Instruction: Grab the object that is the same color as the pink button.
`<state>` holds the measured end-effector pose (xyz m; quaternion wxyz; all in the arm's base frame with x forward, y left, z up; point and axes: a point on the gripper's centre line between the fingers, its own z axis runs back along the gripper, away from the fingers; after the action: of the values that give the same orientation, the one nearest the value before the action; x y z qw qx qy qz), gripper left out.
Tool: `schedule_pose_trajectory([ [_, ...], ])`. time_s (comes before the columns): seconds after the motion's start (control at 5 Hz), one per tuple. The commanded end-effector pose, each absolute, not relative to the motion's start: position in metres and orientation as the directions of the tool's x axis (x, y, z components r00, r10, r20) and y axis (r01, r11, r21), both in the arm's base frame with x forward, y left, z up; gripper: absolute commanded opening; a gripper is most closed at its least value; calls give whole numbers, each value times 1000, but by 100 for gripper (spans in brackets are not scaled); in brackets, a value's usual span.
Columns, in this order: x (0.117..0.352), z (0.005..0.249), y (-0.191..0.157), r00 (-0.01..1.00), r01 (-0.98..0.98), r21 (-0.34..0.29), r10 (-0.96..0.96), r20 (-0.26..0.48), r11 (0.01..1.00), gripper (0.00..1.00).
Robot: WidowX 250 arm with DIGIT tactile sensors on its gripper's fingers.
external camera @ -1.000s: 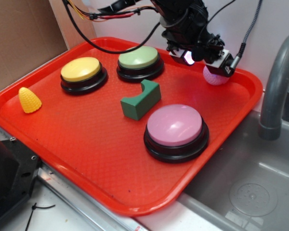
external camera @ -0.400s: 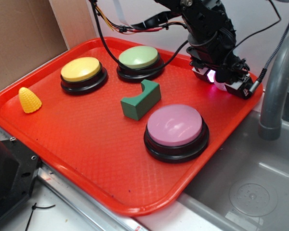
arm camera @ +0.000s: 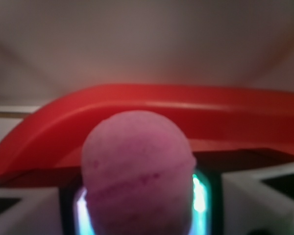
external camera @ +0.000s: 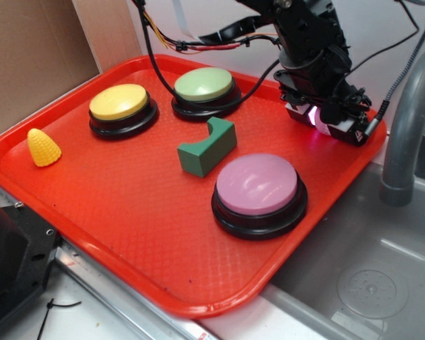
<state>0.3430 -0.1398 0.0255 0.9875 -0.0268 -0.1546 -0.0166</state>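
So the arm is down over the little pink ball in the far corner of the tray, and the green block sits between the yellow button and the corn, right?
Not quite. In the exterior view the green block lies between the green button and the pink button, not between the yellow button and the corn. The gripper is indeed down over the pink ball in the tray's far corner.

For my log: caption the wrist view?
Pink ball close up between the pincer sides, red tray rim behind.
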Motion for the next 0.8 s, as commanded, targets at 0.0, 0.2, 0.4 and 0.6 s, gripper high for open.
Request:
schedule_pose_trajectory([
  [0.0, 313, 125, -89, 956, -61, -57, 75, 284, 997, 0],
  [0.2, 279, 157, -64, 970, -93, -17, 95, 222, 995, 0],
  [0.4, 245, 179, -49, 966, -144, -13, 144, 213, 989, 0],
  [0.6, 217, 191, -34, 948, -251, 12, 244, 207, 968, 0],
])
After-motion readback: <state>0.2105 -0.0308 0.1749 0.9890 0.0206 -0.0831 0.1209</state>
